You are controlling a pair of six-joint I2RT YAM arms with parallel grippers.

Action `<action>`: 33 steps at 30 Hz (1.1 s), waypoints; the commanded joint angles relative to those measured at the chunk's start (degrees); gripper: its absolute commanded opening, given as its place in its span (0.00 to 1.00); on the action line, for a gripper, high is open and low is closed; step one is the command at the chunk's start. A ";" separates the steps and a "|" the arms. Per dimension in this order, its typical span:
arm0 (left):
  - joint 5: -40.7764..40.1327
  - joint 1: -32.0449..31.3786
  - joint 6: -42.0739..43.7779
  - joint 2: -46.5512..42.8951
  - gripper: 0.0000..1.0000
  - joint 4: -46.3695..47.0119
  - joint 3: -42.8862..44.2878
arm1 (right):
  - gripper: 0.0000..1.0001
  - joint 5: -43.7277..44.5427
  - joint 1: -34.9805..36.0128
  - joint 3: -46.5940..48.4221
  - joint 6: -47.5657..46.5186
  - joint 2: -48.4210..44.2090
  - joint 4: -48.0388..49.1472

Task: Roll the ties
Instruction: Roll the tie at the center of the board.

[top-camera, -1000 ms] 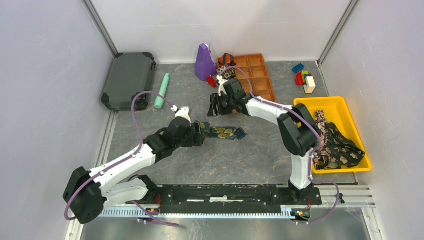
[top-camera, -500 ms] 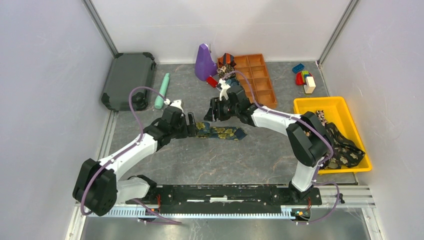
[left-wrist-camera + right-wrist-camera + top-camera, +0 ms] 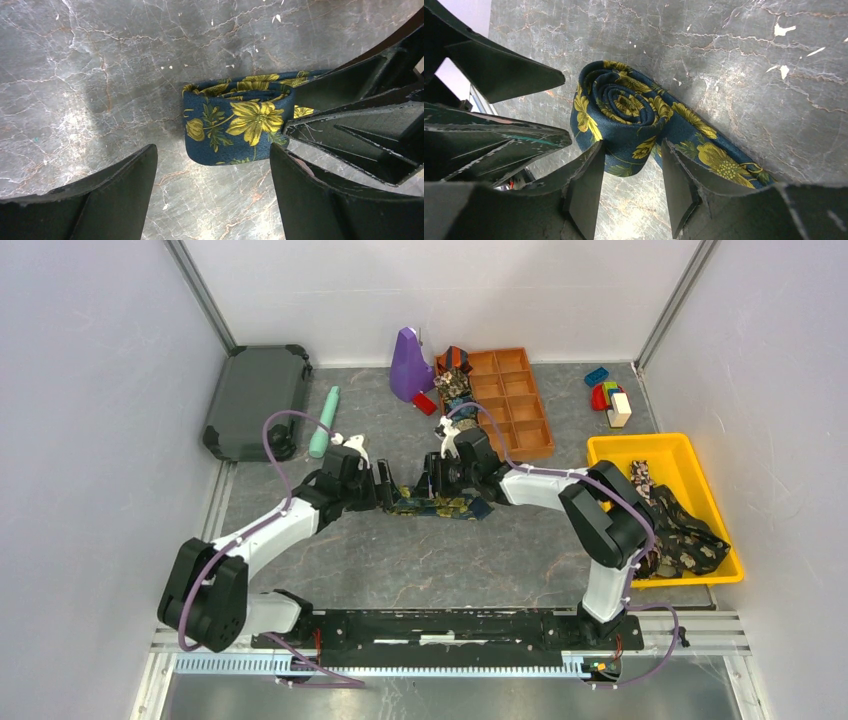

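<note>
**Tie, navy with gold flowers: part rolled, both grippers at the coil**

Tie (image 3: 445, 506) lies on the grey marbled table (image 3: 400, 560). One end is wound into a coil and the loose tail runs flat away from it, passing under the right jaws.

Left gripper (image 3: 388, 491): jaws spread wide. In the left wrist view (image 3: 212, 150) the coil (image 3: 235, 125) sits just ahead of the gap between the fingers. The coil's lower edge is level with the fingertips. No contact with the left-hand finger; the other finger is just beside the coil's corner.

Right gripper (image 3: 432, 486): jaws partly closed and straddling the near rim of the coil. In the right wrist view (image 3: 631, 150) the spiral end of the coil (image 3: 619, 107) faces the camera, and fabric fills the gap between the two fingers. Cannot tell whether they press it or only flank it. The two grippers face each other across the coil, tips near one another.

Beyond the right jaws, well apart: more dark patterned ties (image 3: 685, 535) heaped in a yellow tray (image 3: 610, 448).
</note>
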 commanded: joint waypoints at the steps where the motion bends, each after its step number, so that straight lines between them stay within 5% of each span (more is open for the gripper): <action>1: 3.06 0.60 3.86 2.18 0.88 3.80 2.07 | 0.49 -1.79 0.08 -0.74 0.99 1.09 5.16; 8: 4.30 1.16 5.08 4.77 0.88 4.71 2.57 | 0.27 -2.64 0.00 -2.28 1.38 2.05 7.77; 33: 15.06 3.05 5.19 12.48 0.81 12.94 2.58 | 0.32 -5.81 -1.37 -4.36 1.25 7.08 12.40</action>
